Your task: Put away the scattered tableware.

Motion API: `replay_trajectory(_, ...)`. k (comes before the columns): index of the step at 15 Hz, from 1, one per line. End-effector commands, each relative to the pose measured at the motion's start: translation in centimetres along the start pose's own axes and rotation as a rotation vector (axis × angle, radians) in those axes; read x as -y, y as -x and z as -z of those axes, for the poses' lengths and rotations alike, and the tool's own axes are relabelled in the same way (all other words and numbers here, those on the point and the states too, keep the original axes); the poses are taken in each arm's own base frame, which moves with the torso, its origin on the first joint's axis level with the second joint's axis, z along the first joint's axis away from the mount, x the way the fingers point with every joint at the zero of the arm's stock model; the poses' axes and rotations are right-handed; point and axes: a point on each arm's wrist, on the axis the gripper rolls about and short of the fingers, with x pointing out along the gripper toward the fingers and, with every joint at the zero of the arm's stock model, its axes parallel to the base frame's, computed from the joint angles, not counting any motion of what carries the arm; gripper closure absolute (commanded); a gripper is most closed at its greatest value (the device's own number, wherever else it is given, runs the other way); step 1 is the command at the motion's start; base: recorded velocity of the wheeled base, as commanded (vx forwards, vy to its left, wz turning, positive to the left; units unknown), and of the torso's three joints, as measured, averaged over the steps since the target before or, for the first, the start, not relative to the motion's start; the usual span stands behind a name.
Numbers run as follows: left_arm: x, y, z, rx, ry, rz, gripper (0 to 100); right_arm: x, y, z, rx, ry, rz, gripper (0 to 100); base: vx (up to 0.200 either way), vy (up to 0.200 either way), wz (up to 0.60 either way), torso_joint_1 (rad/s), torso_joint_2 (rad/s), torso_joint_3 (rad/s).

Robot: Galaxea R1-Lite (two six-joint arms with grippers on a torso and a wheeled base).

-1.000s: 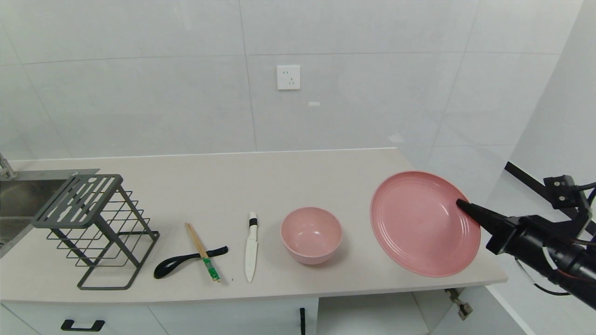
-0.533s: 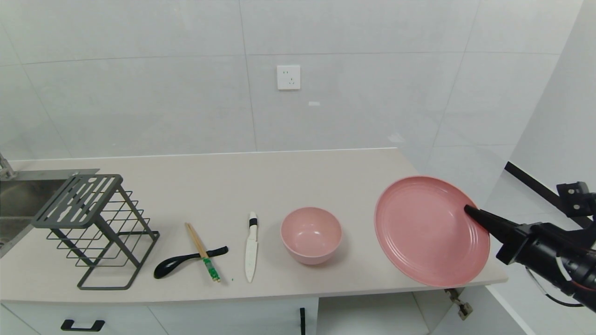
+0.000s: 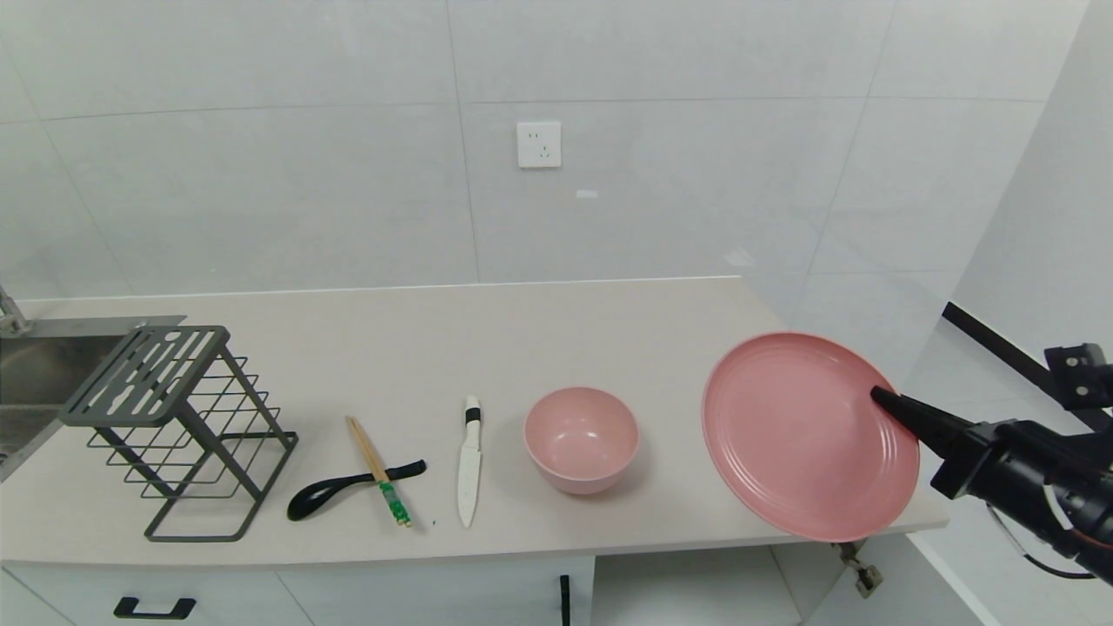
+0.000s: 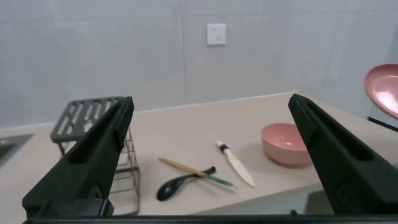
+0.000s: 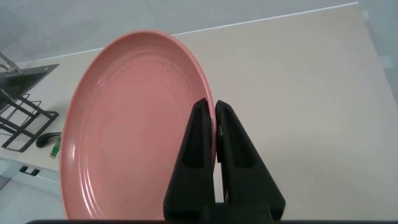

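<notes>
While over the counter edge (image 3: 929,521), plate (image 3: 800,435) in right gripper (image 3: 876,395)

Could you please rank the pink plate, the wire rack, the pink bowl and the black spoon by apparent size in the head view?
Largest: pink plate and wire rack, too alike to rank.
Then: pink bowl.
Smallest: black spoon.

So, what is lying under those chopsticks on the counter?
A black spoon: the chopsticks cross over its handle, hiding that short stretch. Elsewhere they rest on the counter.
</notes>
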Motion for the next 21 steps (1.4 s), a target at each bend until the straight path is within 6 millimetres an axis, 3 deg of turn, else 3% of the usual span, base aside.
replay_trajectory(1, -0.4, -1.3, -1.9, -0.120, 0.085, 0.062, 0, 0.4, 0.3, -0.3, 0.016, 0.014, 0.023, 100, 0.000, 0.000, 0.00, 0.000, 0.00, 0.000)
replay_trajectory(3, -0.6, -2.4, -1.4, -0.260, 0.126, 0.129, 0, 1.3, 0.7, -0.6, 0.036, 0.053, 0.076, 100, 0.000, 0.000, 0.00, 0.000, 0.00, 0.000)
replay_trajectory(5, -0.7, -5.1, -0.1, -0.469, 0.182, 0.220, 0, 2.0, 1.0, -0.8, 0.045, 0.072, 0.112, 100, 0.000, 0.000, 0.00, 0.000, 0.00, 0.000)
replay_trajectory(8, -0.8, -9.4, 0.4, -0.555, 0.212, 0.322, 0, 1.9, 0.9, -0.8, 0.041, 0.075, 0.104, 100, 0.000, 0.000, 0.00, 0.000, 0.00, 0.000)
replay_trajectory(10, 0.0, -10.5, 1.1, -0.632, 0.265, 0.514, 0, 1.7, 0.8, -0.7, 0.037, 0.080, 0.090, 100, 0.000, 0.000, 0.00, 0.000, 0.00, 0.000)
replay_trajectory(13, 0.3, -11.8, 2.8, -0.745, 0.291, 0.541, 0, 1.6, 1.0, -0.8, 0.043, 0.093, 0.081, 100, 0.000, 0.000, 0.00, 0.000, 0.00, 0.000)
replay_trajectory(16, 0.5, -12.3, 3.1, -0.783, 0.322, 0.542, 0, 1.3, 1.3, -1.2, 0.063, 0.105, 0.062, 100, 0.000, 0.000, 0.00, 0.000, 0.00, 0.000)
replay_trajectory(19, 0.4, -15.8, 3.5, -0.805, 0.348, 0.457, 0, 1.3, 1.3, -1.2, 0.061, 0.124, 0.062, 100, 0.000, 0.000, 0.00, 0.000, 0.00, 0.000)
replay_trajectory(21, 0.6, -18.5, 5.2, -0.893, 0.328, 0.379, 0, 1.3, 1.3, -1.2, 0.061, 0.124, 0.063, 100, 0.000, 0.000, 0.00, 0.000, 0.00, 0.000)
